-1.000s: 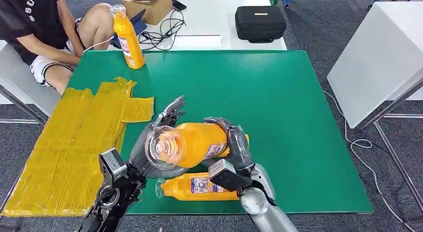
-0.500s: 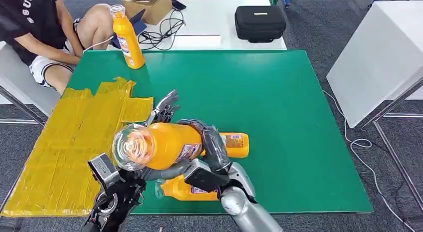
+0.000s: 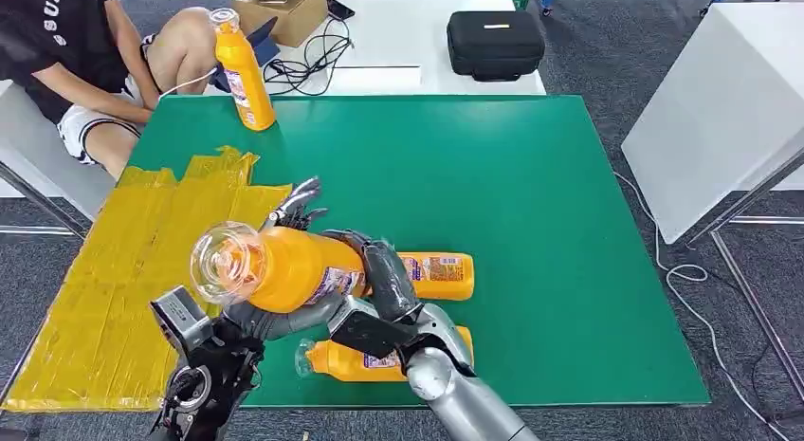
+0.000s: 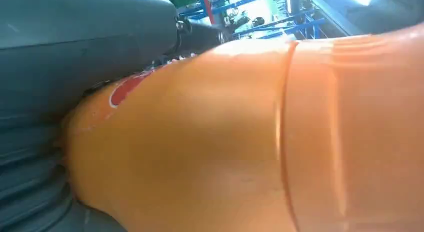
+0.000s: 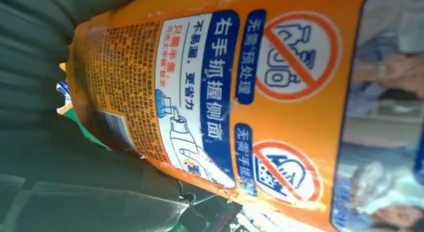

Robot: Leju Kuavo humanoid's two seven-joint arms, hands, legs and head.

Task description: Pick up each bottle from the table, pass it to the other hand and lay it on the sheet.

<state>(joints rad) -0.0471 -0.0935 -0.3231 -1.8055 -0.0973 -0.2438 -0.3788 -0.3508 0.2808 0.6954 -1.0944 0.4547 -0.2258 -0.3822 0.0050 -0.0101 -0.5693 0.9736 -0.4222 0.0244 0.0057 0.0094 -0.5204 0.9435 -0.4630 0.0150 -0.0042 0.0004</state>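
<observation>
Nearest the camera, lying on its side at the front edge of the green desk (image 3: 531, 194): an orange bottle (image 3: 356, 361), partly behind the right arm. Raised above it, held tilted with its clear cap raised toward the camera: the held orange bottle (image 3: 284, 268), gripped near the base by the right robot hand (image 3: 379, 270), dark fingers wrapped over the label. Under and behind the same bottle: the left robot hand (image 3: 296, 206), fingers spread past the far side, palm hidden, so whether gripping or merely cradling cannot be told. Just beyond, flat on the desk: a third orange bottle (image 3: 438, 275). To the left, spread over the desk's edge: the yellow sheet (image 3: 133, 270). At the far left corner, upright: a fourth orange bottle (image 3: 243, 73). Beyond, seated: a person (image 3: 85, 62); on a white table (image 3: 417, 33), a black case (image 3: 495, 43).
</observation>
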